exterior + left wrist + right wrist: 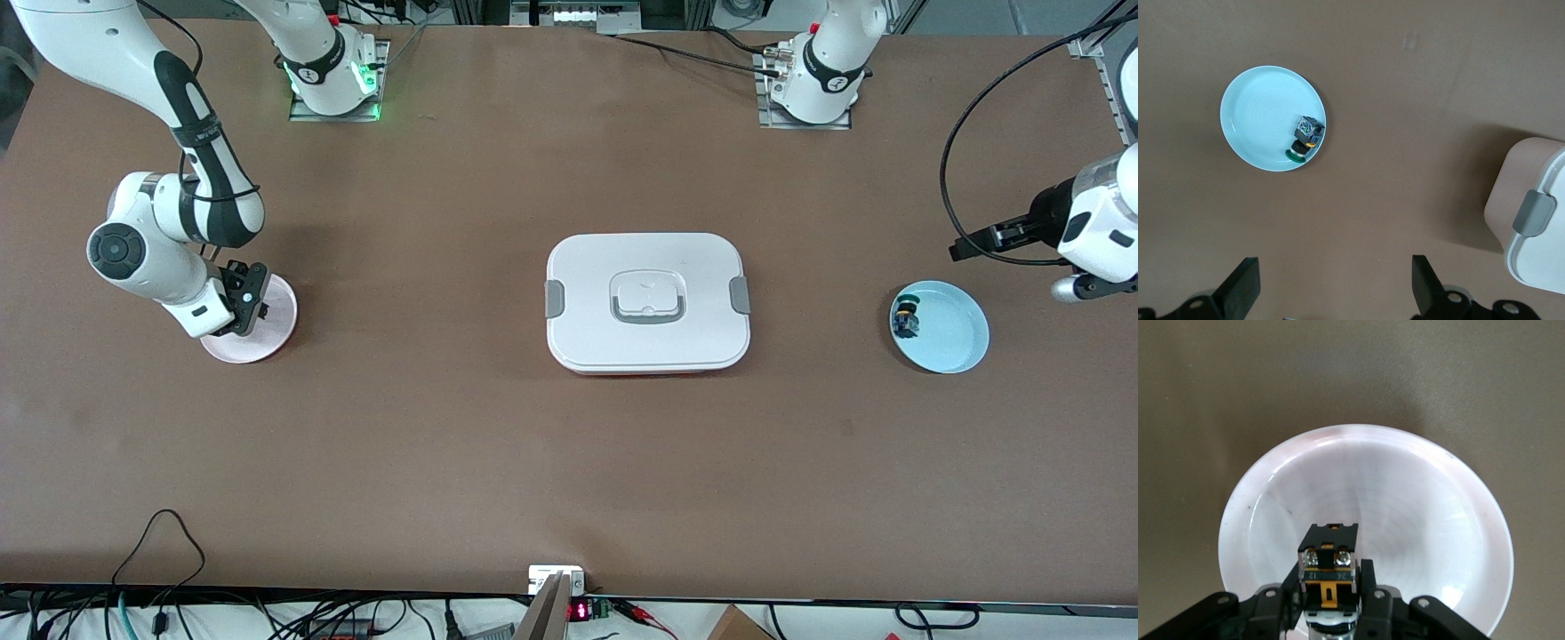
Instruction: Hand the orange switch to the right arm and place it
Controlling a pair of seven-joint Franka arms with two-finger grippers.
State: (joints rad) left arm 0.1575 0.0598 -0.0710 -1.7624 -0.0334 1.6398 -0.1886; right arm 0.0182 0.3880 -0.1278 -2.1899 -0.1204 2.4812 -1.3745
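My right gripper (pixel 245 307) is shut on the orange switch (pixel 1330 561), a black block with two screws and an orange-brown section, held between its fingers (pixel 1368 583). It holds the switch low over the pale pink plate (pixel 274 331), which fills the right wrist view (pixel 1405 493). I cannot tell whether the switch touches the plate. In the front view the gripper hides the switch. My left gripper (pixel 973 242) is open and empty, up in the air beside the blue plate (pixel 956 338) at the left arm's end; its fingers (pixel 1243 285) stand wide apart.
The blue plate (pixel 1255 123) holds a similar black part with a green cap (pixel 1305 140), also seen in the front view (pixel 905 320). A white lidded box with grey clips (pixel 647 302) sits mid-table; its corner shows in the left wrist view (pixel 1538 227).
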